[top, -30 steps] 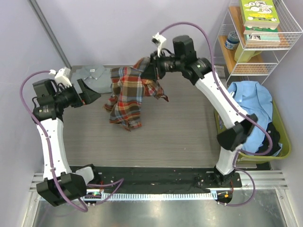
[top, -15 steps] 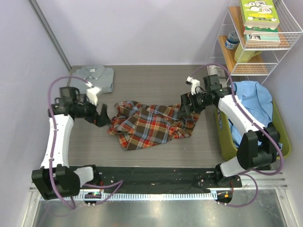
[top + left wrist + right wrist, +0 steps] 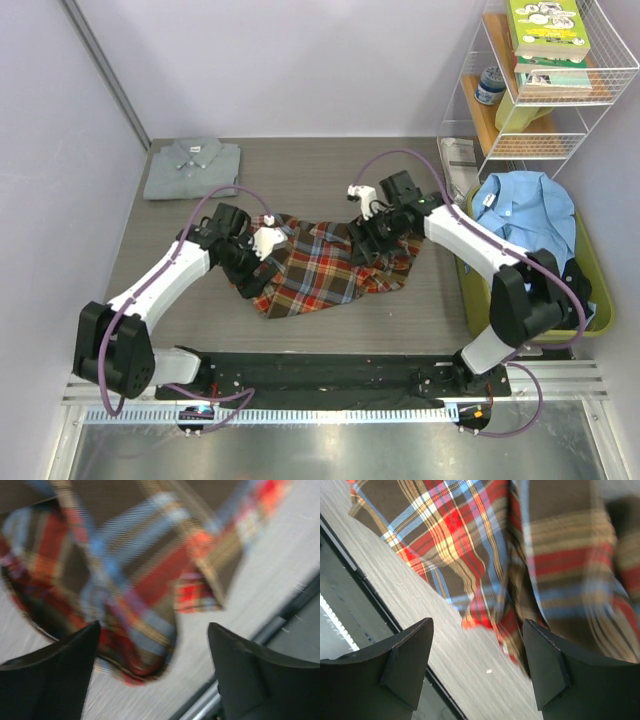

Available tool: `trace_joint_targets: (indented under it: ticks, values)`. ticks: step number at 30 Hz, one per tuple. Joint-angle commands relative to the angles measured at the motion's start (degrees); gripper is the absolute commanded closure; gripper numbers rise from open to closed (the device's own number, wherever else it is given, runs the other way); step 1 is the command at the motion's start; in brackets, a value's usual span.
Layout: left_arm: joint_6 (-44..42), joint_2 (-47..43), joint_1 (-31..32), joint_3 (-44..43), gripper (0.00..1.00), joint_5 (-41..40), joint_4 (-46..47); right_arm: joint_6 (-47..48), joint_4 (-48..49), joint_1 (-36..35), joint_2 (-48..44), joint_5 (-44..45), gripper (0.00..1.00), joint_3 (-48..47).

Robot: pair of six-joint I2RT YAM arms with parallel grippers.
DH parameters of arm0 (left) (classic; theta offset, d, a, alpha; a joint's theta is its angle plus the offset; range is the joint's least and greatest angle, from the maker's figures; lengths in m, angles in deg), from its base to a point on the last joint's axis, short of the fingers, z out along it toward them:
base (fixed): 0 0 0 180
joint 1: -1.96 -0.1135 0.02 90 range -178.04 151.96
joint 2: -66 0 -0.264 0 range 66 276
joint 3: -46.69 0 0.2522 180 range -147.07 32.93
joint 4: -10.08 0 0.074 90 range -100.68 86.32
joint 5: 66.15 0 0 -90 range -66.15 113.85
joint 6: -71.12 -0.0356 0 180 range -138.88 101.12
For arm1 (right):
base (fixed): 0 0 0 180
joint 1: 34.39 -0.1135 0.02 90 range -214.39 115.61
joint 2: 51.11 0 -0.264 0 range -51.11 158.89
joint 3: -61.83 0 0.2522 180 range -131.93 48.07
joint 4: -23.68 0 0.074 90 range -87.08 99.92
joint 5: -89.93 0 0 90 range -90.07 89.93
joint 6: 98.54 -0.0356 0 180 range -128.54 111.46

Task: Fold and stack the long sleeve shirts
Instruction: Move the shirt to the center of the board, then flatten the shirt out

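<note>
The plaid flannel shirt (image 3: 325,265) lies crumpled and partly spread on the table's middle. It fills the left wrist view (image 3: 115,565) and the right wrist view (image 3: 520,545). A pale grey shirt (image 3: 192,167) lies folded at the back left. My left gripper (image 3: 246,270) is open just above the plaid shirt's left edge; its jaws (image 3: 152,650) hold nothing. My right gripper (image 3: 365,245) is open over the shirt's right part, with the cloth hem between but not gripped by its fingers (image 3: 477,650).
A green bin (image 3: 585,270) at the right holds a light blue shirt (image 3: 530,225) and dark clothes. A wire shelf (image 3: 545,80) with books stands at the back right. A paper (image 3: 458,155) lies by the bin. A black rail (image 3: 330,375) runs along the near edge.
The plaid shirt was held up by my right gripper, then dropped and spread on the table. Both arms have since moved inward, down onto the shirt's two sides.
</note>
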Motion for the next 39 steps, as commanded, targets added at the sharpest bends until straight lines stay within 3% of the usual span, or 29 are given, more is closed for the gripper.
trace_joint_targets:
  ticks: [1,5,6,8,10,12,15,16,18,22,25,28,32,39]
  values:
    - [3.2,1.6,-0.9,-0.1,0.19,-9.9,8.7,0.3,3.6,-2.6,5.0,3.5,0.23,-5.4]
    - [5.3,1.1,-3.6,-1.3,0.37,-11.9,11.0,-0.7,5.5,-6.1,8.7,5.7,0.19,-10.1]
    - [5.6,1.1,-5.2,-1.8,0.48,-12.2,11.0,-0.8,6.0,-7.5,9.7,6.2,0.17,-10.9]
    - [7.5,1.0,-7.4,-4.1,0.58,-10.6,10.0,-1.1,6.1,-8.9,13.2,7.4,0.16,-12.7]
    - [8.8,1.0,-11.9,-6.3,0.86,-5.9,8.5,-1.0,6.0,-10.6,15.9,8.3,0.15,-13.7]
    - [11.1,1.0,-15.8,-10.0,1.00,-3.6,5.7,-0.9,5.8,-11.2,17.3,8.1,0.20,-14.4]
    - [14.1,0.9,-19.9,-15.2,1.00,-1.1,2.9,-0.6,4.1,-11.4,18.4,7.0,0.71,-16.6]
    - [15.0,0.5,-20.9,-17.6,1.00,-1.2,2.7,-0.5,3.4,-11.2,18.0,6.4,0.98,-18.2]
    - [16.7,-0.5,-24.6,-20.1,1.00,-0.4,2.4,-0.3,2.8,-11.1,14.8,4.1,0.99,-18.5]
    - [18.3,-0.1,-25.6,-31.5,1.00,4.5,0.3,-0.9,3.9,-10.6,7.3,-0.1,0.99,-17.1]
    - [19.5,3.7,-24.3,-42.1,1.00,6.9,-3.9,-1.5,4.1,-6.8,2.2,-0.7,0.99,-17.4]
    - [20.0,7.6,-23.8,-51.2,1.00,5.6,-7.2,-2.4,4.2,1.7,-1.2,-3.0,0.99,-18.7]
    - [24.6,7.5,-24.0,-56.9,1.00,-1.3,-4.9,-1.3,4.0,10.9,-1.9,1.5,0.99,-20.9]
    - [34.0,2.3,-24.1,-64.6,1.00,-5.9,0.5,-7.3,9.1,9.4,6.7,8.1,0.99,-31.5]
